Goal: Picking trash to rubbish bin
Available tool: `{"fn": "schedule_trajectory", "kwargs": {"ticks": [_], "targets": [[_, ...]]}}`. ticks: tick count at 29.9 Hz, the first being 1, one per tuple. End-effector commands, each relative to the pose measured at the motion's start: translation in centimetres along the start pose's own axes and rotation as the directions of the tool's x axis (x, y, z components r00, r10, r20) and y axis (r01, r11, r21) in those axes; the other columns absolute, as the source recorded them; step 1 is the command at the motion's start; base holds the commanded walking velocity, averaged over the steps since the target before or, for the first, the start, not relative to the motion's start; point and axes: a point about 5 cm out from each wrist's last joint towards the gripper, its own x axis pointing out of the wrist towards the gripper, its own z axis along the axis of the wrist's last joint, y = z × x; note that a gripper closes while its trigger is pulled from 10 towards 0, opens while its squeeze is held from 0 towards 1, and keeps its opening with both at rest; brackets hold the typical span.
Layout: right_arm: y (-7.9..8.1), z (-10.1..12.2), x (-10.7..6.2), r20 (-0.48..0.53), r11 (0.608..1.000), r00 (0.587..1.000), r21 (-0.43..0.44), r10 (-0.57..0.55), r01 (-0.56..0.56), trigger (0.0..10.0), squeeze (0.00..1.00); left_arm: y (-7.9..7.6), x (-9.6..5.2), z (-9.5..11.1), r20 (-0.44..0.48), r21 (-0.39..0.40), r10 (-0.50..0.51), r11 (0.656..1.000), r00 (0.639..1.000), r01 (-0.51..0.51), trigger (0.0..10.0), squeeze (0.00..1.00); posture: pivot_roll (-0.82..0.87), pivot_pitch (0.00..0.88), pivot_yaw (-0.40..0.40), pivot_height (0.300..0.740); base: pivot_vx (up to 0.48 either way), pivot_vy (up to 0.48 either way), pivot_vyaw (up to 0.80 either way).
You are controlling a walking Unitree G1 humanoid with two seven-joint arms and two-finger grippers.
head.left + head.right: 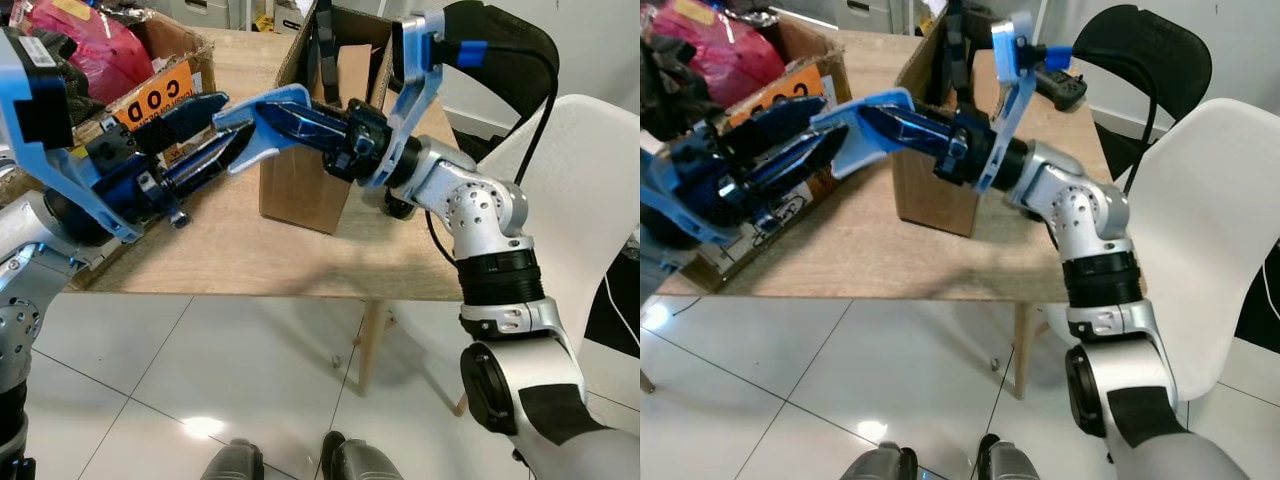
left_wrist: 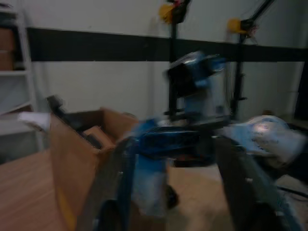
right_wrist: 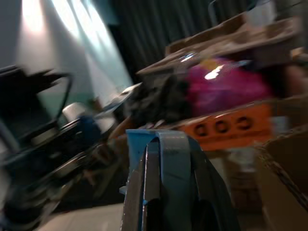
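Hovering over table [image 1: 250,250]: left tool [image 1: 205,135], right tool [image 1: 262,118], beside box [image 1: 300,185].

— What is the counter [image 1: 230,250] made of?
— Pale wood with a visible grain, matt. The two cardboard boxes on it, the open one [image 1: 300,190] and the printed one [image 1: 165,85], are plain brown paperboard, rough at the cut edges.
— And the arms?
— Brushed silver metal at the right arm's joints [image 1: 480,205], black matt bands between them. The left gripper [image 1: 195,140] and right gripper [image 1: 275,115] look like glossy blue and black plastic.
— The rest?
— A smooth white plastic chair [image 1: 580,200], a shiny pink bag [image 1: 95,45], and a glossy white tiled floor [image 1: 250,380] that reflects light.
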Motion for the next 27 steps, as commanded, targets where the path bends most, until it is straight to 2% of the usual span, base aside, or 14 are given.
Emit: {"fn": "schedule_trajectory", "kwargs": {"ticks": [1,3,4,5,6,9,10,12,20,21,22,26,27], "targets": [[-0.3,1.7,-0.7,0.076,0.999,0.997,-0.041,-0.032,0.035,0.0,0.0,-0.3,-0.3,0.4,-0.001,0.017,-0.031,0.999,1.0,0.031,10.0,1.0,0.05,0.175,-0.042,0.74,0.0,0.0,0.0],[-0.3,1.7,-0.7,0.076,0.999,0.997,-0.041,-0.032,0.035,0.0,0.0,-0.3,-0.3,0.4,-0.001,0.017,-0.031,0.999,1.0,0.031,10.0,1.0,0.05,0.175,-0.042,0.74,0.0,0.0,0.0],[-0.4,2.4,-1.0,0.099,0.997,0.994,-0.06,-0.044,0.05,0.0,0.0,-0.4,-0.4,0.2,-0.016,0.015,-0.032,0.999,0.999,0.032,10.0,1.0,0.05,0.174,-0.04,0.74,0.0,0.0,0.0],[-0.5,3.4,-1.4,0.131,0.994,0.99,-0.084,-0.053,0.064,0.0,0.0,-0.4,-0.4,0.1,-0.025,0.014,-0.036,0.999,0.999,0.037,10.0,0.0,0.05,0.172,-0.036,0.74,0.0,0.0,0.0],[-0.5,3.4,-1.4,0.131,0.994,0.99,-0.084,-0.053,0.064,0.0,0.0,-0.4,-0.4,0.1,-0.025,0.014,-0.036,0.999,0.999,0.037,10.0,0.0,0.05,0.172,-0.036,0.74,0.0,0.0,0.0],[-0.3,5.8,-2.5,0.21,0.986,0.975,-0.131,-0.07,0.099,0.0,0.0,-0.5,-0.3,-0.1,-0.027,0.01,-0.049,0.999,0.998,0.049,10.0,0.0,0.05,0.172,-0.031,0.74,0.0,0.0,0.0],[-0.3,5.8,-2.5,0.21,0.986,0.975,-0.131,-0.07,0.099,0.0,0.0,-0.5,-0.3,-0.1,-0.027,0.01,-0.049,0.999,0.998,0.049,10.0,0.0,0.05,0.172,-0.031,0.74,0.0,0.0,0.0],[0.0,7.5,-3.1,0.289,0.981,0.955,-0.152,-0.069,0.117,0.0,0.0,-0.5,-0.2,-0.1,-0.023,0.007,-0.056,0.998,0.998,0.056,10.0,0.0,0.05,0.174,-0.025,0.74,0.0,0.0,0.0],[0.3,10.0,-4.3,0.427,0.967,0.899,-0.173,-0.096,0.186,0.0,0.0,-0.4,-0.1,-0.3,-0.019,0.001,-0.071,0.997,0.997,0.071,10.0,0.0,0.03,0.175,-0.017,0.74,0.0,0.0,0.0],[0.2,11.0,-4.7,0.457,0.94,0.876,-0.208,-0.151,0.27,0.0,0.0,-0.4,-0.1,-0.3,-0.016,-0.001,-0.076,0.997,0.997,0.076,10.0,0.0,0.03,0.175,-0.017,0.74,0.0,0.0,0.0],[0.2,11.0,-4.7,0.457,0.94,0.876,-0.208,-0.151,0.27,0.0,0.0,-0.4,-0.1,-0.3,-0.016,-0.001,-0.076,0.997,0.997,0.076,10.0,0.0,0.03,0.175,-0.017,0.74,0.0,0.0,0.0],[-0.5,12.7,-5.3,0.468,0.822,0.825,-0.298,-0.316,0.484,0.0,0.0,-0.4,0.0,-0.4,-0.017,-0.003,-0.076,0.997,0.997,0.076,10.0,0.0,0.03,0.178,-0.015,0.74,0.0,0.0,0.0],[-0.5,12.7,-5.3,0.468,0.822,0.825,-0.298,-0.316,0.484,0.0,0.0,-0.4,0.0,-0.4,-0.017,-0.003,-0.076,0.997,0.997,0.076,10.0,0.0,0.03,0.178,-0.015,0.74,0.0,0.0,0.0]]}}
